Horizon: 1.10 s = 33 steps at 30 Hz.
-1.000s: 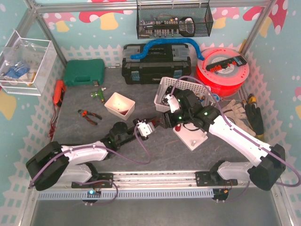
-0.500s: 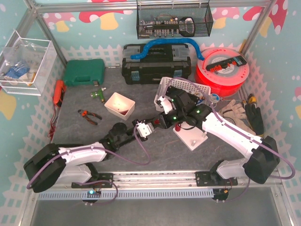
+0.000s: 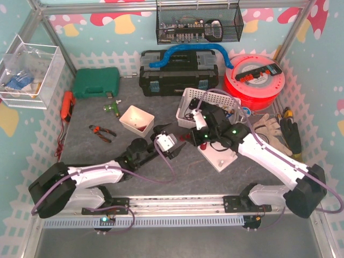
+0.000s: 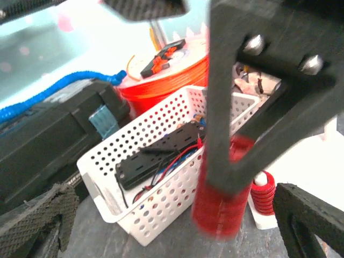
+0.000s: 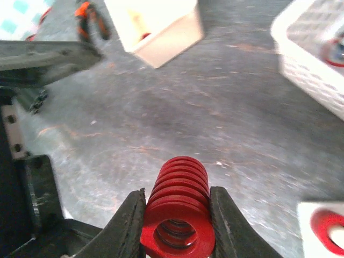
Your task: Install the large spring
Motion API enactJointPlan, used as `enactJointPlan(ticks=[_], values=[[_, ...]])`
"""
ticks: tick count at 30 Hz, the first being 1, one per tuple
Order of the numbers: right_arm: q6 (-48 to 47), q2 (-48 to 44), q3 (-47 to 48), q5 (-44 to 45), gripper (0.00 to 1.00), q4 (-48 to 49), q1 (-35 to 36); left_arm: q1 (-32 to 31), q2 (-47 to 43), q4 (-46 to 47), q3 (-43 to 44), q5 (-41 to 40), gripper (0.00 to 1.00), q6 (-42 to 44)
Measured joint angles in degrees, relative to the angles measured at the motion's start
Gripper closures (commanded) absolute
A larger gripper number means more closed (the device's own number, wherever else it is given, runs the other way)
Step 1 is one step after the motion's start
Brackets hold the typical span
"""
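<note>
The large spring is a thick red coil, and my right gripper is shut on it, one finger on each side. In the left wrist view the same spring shows as a blurred red cylinder below the right gripper's dark fingers. From above, the right gripper hangs over the mat just left of the white base block. That block carries a smaller red spring on a white peg. My left gripper stands open beside the right one, with nothing between its fingers.
A white perforated basket with black parts and wires sits right behind the grippers. Left of it are a small white bin and pliers. A black toolbox, an orange-red spool and gloves line the back and right.
My right gripper closed on the large spring while the left still held it. The left gripper then opened wide and let go, so the spring is now in the right gripper alone.
</note>
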Motion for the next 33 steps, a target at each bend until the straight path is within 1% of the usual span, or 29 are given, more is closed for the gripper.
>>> enactJointPlan(ticks=[3, 6, 10, 14, 17, 21, 27, 33], values=[[2.2, -3.9, -2.0, 4.1, 1.0, -2.3, -2.5, 0.0, 0.0, -0.8, -0.1, -2.3, 0.01, -3.5], [5.2, -7.8, -3.8, 7.5, 1.0, -5.7, -5.7, -0.1, 0.0, -1.3, -0.4, -6.3, 0.01, -7.4], [10.2, -11.7, -4.3, 12.0, 1.0, -13.0, -9.7, -0.1, -0.3, -0.7, -3.0, -12.5, 0.01, -10.9], [15.0, -12.9, -3.5, 17.0, 1.0, -21.9, -12.7, -0.1, -1.0, 2.4, -8.0, -16.5, 0.01, -11.7], [17.4, -12.9, -3.3, 19.5, 1.0, -27.2, -14.8, -0.1, -1.6, 4.9, -11.1, -16.6, 0.01, -11.5], [19.1, -13.7, -3.6, 21.2, 1.0, -30.9, -18.4, -0.1, -3.5, 6.1, -11.8, -15.4, 0.01, -11.5], [19.2, -15.2, -5.4, 22.4, 1.0, -31.6, -23.5, -0.1, -6.8, 7.8, -11.8, -13.4, 0.01, -11.1], [18.7, -13.6, -7.3, 22.3, 1.0, -30.3, -25.9, -0.1, -7.4, 7.8, -11.8, -12.8, 0.01, -10.6]])
